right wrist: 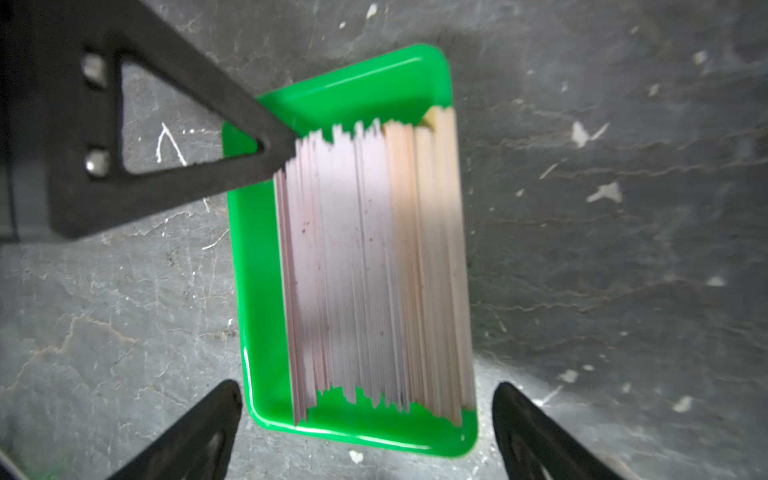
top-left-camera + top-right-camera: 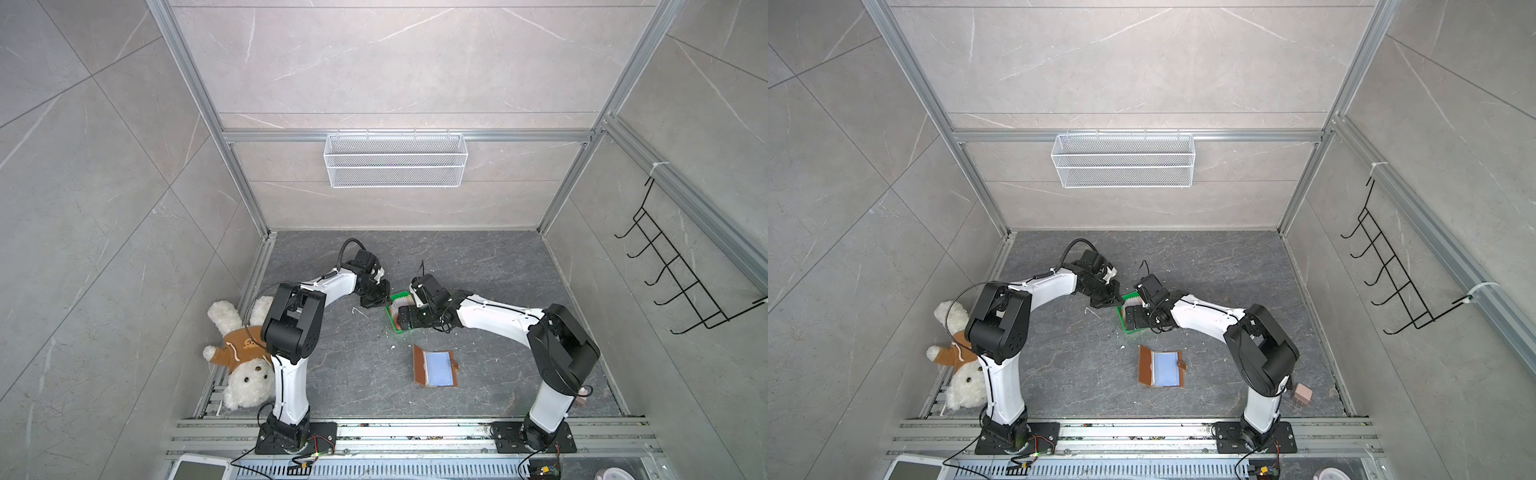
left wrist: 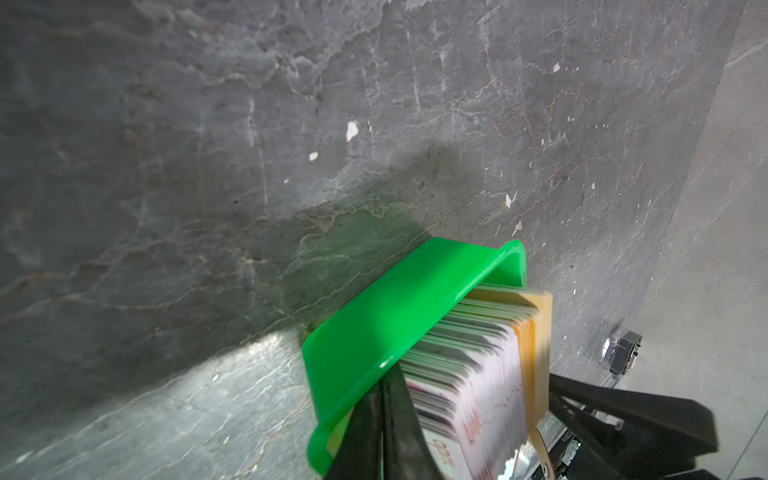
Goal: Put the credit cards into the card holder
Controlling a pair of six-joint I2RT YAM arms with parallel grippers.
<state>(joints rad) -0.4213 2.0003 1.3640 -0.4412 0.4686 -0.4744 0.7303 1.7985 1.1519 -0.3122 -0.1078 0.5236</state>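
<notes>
Work surface: a dark grey stone-pattern table (image 2: 478, 270), enclosed by pale tiled walls.
Green tray: the small green tray (image 1: 257, 291) rests near the table centre, under and between the two grippers.
Credit cards: the credit cards (image 1: 365, 257) stand on edge inside the green tray as one packed row. Whitish-pink cards fill most of the row and yellowish ones sit against one long wall. The card ends are uneven.
Left gripper: the left gripper (image 3: 384, 407) has its jaws closed together. Its tip sits at a tray corner, touching the end of the outermost pink cards. Whether a card is pinched cannot be determined.
Right gripper: the right gripper (image 1: 365, 388) hovers above one short end of the tray. Its jaws are spread wider than the tray, one finger outside each long wall, and it holds nothing.
Card holder: the card holder (image 2: 434, 365) lies open and flat on the table, with its clear bluish sleeves facing up. It sits nearer the arm bases than the tray and well apart from both grippers.
Plush bear: a white plush bear (image 2: 245, 374) in a brown top lies at the left wall, beside the left arm.
Wall fixtures: a white wire basket (image 2: 395, 160) hangs on the rear wall and a black hook rack (image 2: 673, 274) on the right wall.
</notes>
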